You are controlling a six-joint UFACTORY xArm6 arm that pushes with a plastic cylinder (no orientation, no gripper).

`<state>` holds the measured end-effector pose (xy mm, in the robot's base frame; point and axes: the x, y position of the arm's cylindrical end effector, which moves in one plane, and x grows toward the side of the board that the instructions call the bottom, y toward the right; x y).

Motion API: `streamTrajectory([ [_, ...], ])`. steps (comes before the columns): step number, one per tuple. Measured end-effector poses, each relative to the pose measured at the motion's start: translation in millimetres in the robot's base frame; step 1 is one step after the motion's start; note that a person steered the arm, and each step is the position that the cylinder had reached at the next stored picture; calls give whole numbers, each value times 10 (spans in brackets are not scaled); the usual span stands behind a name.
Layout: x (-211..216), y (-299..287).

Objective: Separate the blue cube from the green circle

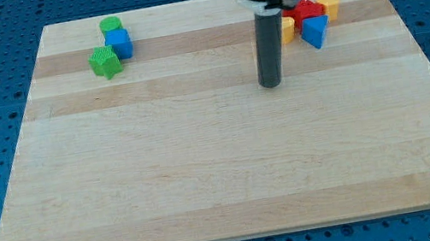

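fingers none, my tip (270, 85) on bare board, blue cube (120, 44) touching green circle (110, 25)

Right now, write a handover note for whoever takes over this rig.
My tip: on bare board right of centre, touching no block, far from the job's blocks.
Blue cube: near the view's top left, against the green circle just above it; a green star-shaped block sits at its lower left.
Other cluster at the view's top right: red block, blue triangular block, two yellow blocks.
Done: nothing yet.
Left: push the blue cube clear of the green circle.
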<state>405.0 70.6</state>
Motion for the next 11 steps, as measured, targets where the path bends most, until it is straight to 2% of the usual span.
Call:
streamTrajectory([
  [2,-1110,-1033],
  [3,-1979,-1466],
  [4,-2134,-2065],
  [5,-2122,-2911],
  [6,-1940,-2985],
  [7,-1561,-2873],
  [8,-1478,-1916],
  [9,-1235,-1841],
  [11,-628,-1144],
])
